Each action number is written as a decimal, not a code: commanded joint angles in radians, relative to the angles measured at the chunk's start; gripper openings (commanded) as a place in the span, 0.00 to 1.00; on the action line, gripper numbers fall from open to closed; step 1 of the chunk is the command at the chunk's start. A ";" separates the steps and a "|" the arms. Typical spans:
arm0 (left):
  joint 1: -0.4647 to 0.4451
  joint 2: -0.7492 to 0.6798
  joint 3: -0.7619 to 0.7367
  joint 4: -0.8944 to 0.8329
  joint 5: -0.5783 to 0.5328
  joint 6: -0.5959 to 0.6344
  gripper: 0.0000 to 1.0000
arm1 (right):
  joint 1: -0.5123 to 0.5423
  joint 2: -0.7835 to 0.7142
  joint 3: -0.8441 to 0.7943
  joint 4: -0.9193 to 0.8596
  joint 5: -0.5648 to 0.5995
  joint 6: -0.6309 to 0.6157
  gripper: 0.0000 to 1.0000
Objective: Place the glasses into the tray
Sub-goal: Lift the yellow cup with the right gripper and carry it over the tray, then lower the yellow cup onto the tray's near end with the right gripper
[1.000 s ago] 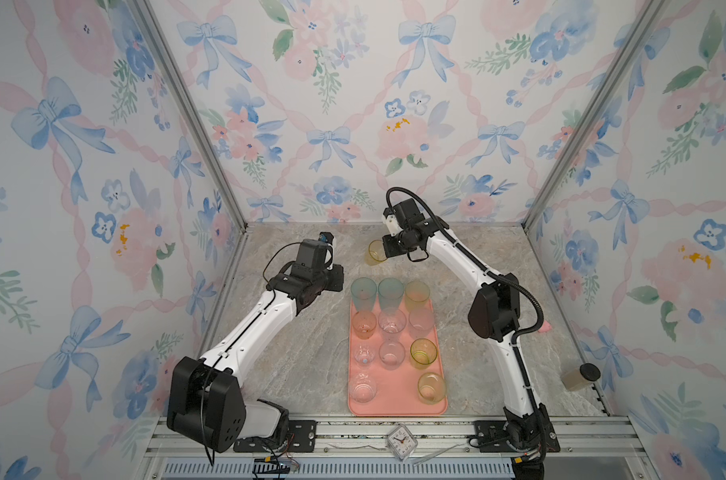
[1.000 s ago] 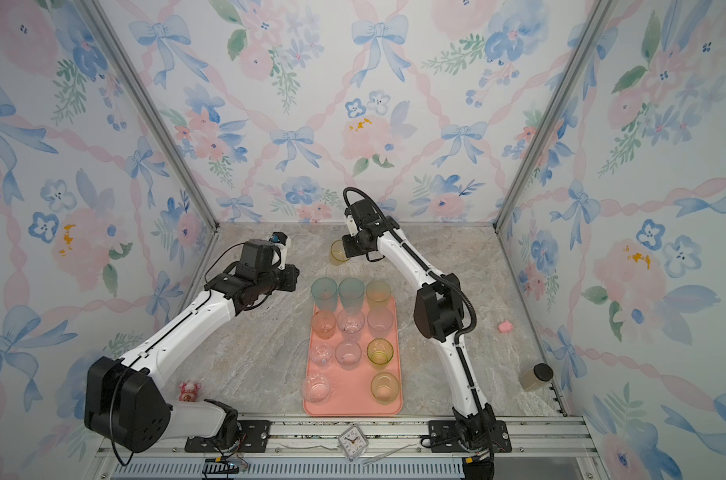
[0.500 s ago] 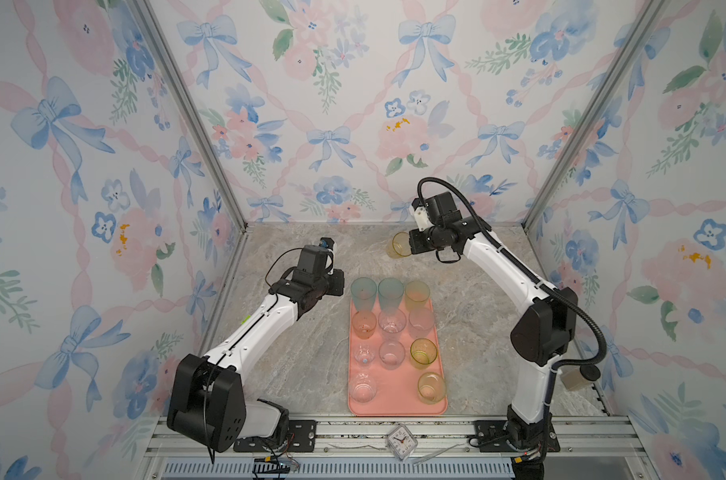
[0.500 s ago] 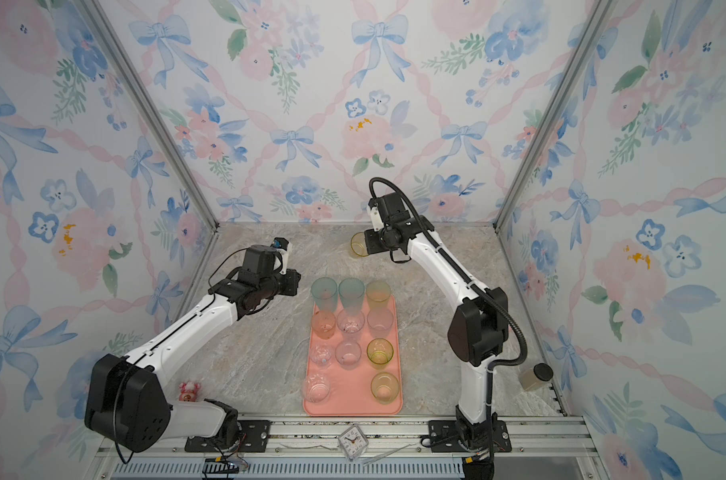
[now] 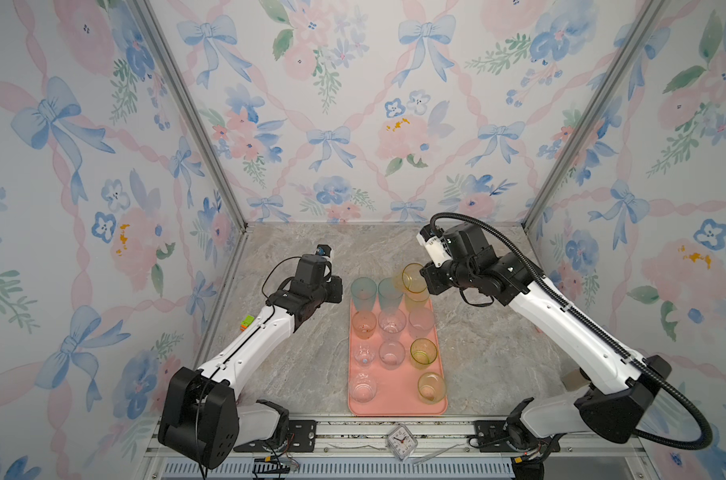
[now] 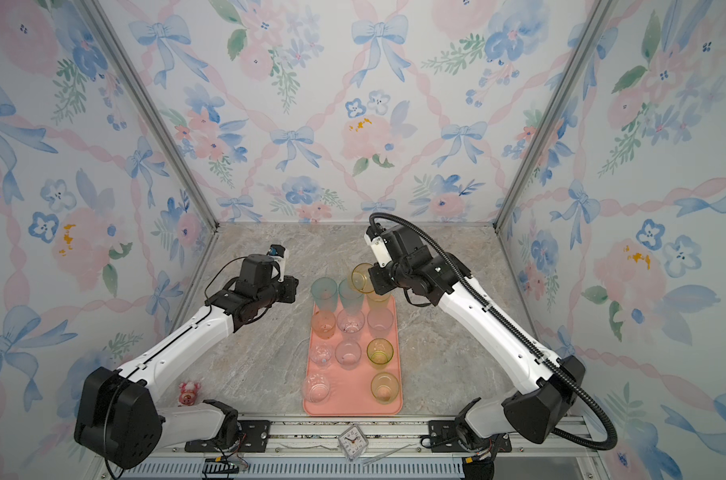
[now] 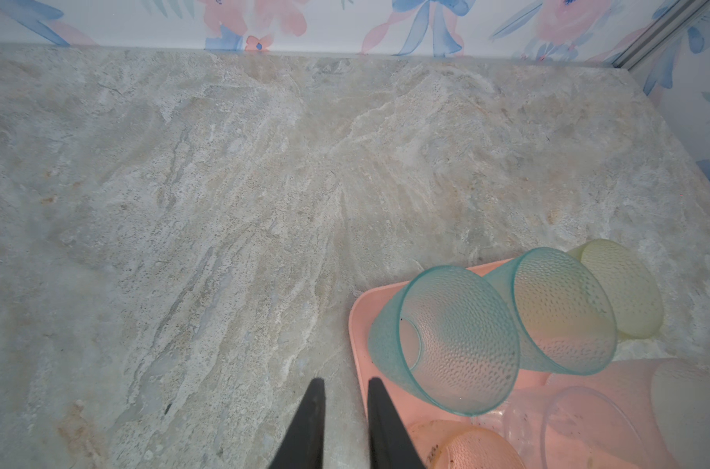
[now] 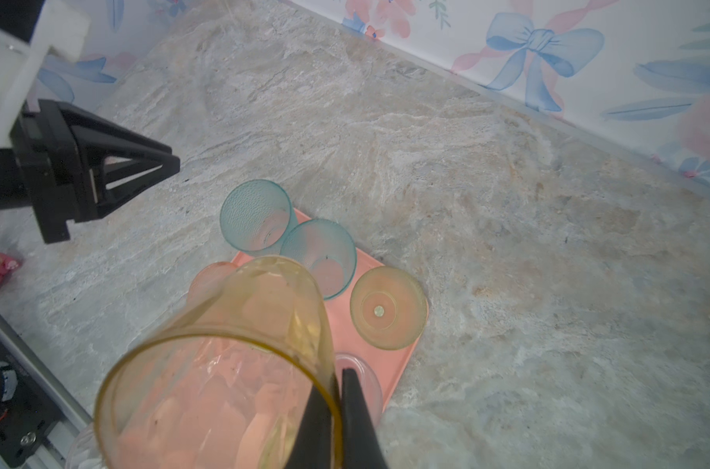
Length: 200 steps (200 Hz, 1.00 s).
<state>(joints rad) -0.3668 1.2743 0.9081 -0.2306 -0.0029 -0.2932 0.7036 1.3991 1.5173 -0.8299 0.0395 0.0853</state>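
The salmon-pink tray (image 5: 398, 397) (image 6: 353, 401) lies lengthwise in the middle of the table with several glasses standing in it. Two tall teal glasses (image 5: 363, 293) (image 7: 447, 345) and a yellow-green one (image 8: 388, 308) stand at its far end. My right gripper (image 5: 425, 279) (image 8: 339, 375) is shut on the rim of an amber glass (image 5: 413, 276) (image 6: 362, 277) (image 8: 223, 365), which is tilted on its side in the air above the tray's far end. My left gripper (image 5: 337, 291) (image 7: 342, 383) hovers just left of the tray's far left corner. It is slightly open and holds nothing.
A small clock (image 5: 401, 441) sits on the front rail. A pink toy (image 6: 188, 390) lies near the left arm's base, and a beige object (image 5: 571, 380) shows behind the right arm. Floral walls close in three sides. Bare marble lies behind and beside the tray.
My right arm has carried the amber glass from the back of the table, first rightward and then forward over the tray's far end. The left gripper has sunk slightly.
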 commanded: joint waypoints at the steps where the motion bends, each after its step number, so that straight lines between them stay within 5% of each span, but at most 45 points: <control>1: -0.006 -0.034 -0.021 0.026 -0.011 -0.012 0.22 | 0.072 -0.063 -0.059 -0.080 0.078 0.008 0.00; 131: -0.025 -0.139 -0.087 0.042 -0.031 -0.021 0.22 | 0.573 -0.129 -0.201 -0.199 0.328 0.209 0.00; 200: -0.031 -0.171 -0.115 0.039 -0.029 -0.017 0.23 | 0.694 -0.047 -0.250 -0.192 0.359 0.299 0.00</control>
<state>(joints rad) -0.3897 1.1244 0.8120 -0.2031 -0.0223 -0.3008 1.3720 1.3308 1.2911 -1.0069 0.3656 0.3309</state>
